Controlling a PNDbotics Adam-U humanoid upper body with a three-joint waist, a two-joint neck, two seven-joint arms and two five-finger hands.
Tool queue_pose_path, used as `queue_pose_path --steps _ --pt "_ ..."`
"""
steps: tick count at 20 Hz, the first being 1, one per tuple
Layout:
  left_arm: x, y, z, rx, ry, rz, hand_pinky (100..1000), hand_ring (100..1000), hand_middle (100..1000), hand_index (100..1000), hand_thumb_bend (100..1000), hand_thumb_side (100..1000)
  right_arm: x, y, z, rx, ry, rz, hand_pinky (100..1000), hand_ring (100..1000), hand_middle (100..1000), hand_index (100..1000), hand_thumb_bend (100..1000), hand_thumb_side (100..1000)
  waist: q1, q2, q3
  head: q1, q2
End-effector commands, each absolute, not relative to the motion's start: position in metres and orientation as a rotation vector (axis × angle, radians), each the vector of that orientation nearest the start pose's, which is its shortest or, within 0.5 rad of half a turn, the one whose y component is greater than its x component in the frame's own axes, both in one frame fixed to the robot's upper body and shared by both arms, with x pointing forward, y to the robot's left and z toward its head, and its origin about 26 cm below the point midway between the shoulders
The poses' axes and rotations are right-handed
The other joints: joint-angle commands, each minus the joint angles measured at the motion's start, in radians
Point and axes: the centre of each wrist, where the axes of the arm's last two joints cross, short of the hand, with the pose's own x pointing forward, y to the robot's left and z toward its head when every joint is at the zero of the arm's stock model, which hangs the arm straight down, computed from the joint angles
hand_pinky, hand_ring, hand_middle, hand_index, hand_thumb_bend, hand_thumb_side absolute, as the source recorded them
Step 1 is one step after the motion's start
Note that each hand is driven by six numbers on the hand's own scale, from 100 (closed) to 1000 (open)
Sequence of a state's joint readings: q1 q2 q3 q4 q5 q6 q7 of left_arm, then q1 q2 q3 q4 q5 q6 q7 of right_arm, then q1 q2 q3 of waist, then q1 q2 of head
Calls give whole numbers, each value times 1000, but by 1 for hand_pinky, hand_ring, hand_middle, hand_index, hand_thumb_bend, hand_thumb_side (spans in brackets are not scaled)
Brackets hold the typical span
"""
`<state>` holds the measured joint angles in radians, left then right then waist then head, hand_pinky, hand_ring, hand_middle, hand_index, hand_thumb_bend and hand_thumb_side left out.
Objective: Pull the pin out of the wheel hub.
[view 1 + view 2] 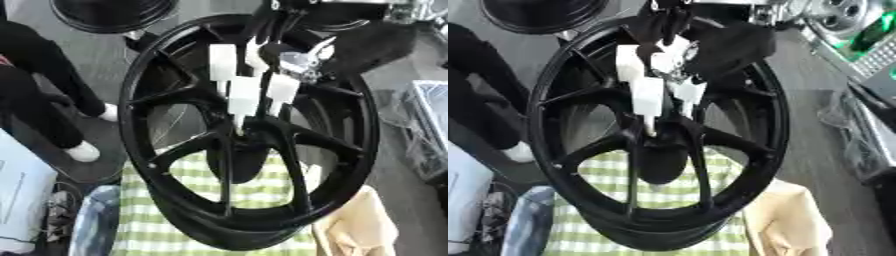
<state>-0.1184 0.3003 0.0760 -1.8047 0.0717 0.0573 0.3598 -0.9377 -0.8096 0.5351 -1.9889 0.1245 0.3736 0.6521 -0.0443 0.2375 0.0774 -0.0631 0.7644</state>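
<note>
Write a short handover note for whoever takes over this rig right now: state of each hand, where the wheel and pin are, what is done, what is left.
Right hand: reaches down from the top, dark fingers pointing at the centre of the wheel hub; whether they are closed on anything cannot be told.
Left hand: not in view.
Wheel: black, spoked, lying flat over a green checked cloth.
Pin: not clearly made out; a thin pale tip below the fingers at the hub may be it.
Done: hand brought to the hub.
Left: confirm the hold on the pin, then pull it out.
</note>
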Motion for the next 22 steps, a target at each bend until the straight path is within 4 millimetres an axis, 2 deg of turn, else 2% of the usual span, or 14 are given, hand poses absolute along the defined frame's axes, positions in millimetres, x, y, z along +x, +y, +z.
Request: queue_pose_path --steps 1,4,6,13,18,22 --pt "298 311 116 450 -1915 136 800 802 719 753 284 743 291 -170 331 -395 -1623 1834 831 736 693 816 100 680 5 -10 -1 4 6" --pt "298 310 116 445 -1916 135 800 803 719 753 282 745 292 -172 328 -422 -1628 1830 843 746 697 844 100 676 5 -8 -3 6 6" --pt "298 309 116 443 -1916 135 800 803 718 752 282 746 293 -174 327 -449 -1643 1822 853 745 682 858 100 602 4 -8 -6 8 6" --pt "298 308 116 438 -1916 136 800 803 717 750 279 748 295 -183 317 -516 -1655 1760 850 722 662 846 143 462 5 -8 -10 12 6" --pt "298 308 116 435 -1915 135 800 803 716 749 277 750 297 -188 311 -549 -1645 1720 852 724 666 842 157 452 5 -7 -12 11 6" --pt "299 307 116 431 -1915 134 800 804 716 749 276 752 297 -190 309 -578 -1638 1704 867 757 703 850 176 446 7 -4 -13 11 6"
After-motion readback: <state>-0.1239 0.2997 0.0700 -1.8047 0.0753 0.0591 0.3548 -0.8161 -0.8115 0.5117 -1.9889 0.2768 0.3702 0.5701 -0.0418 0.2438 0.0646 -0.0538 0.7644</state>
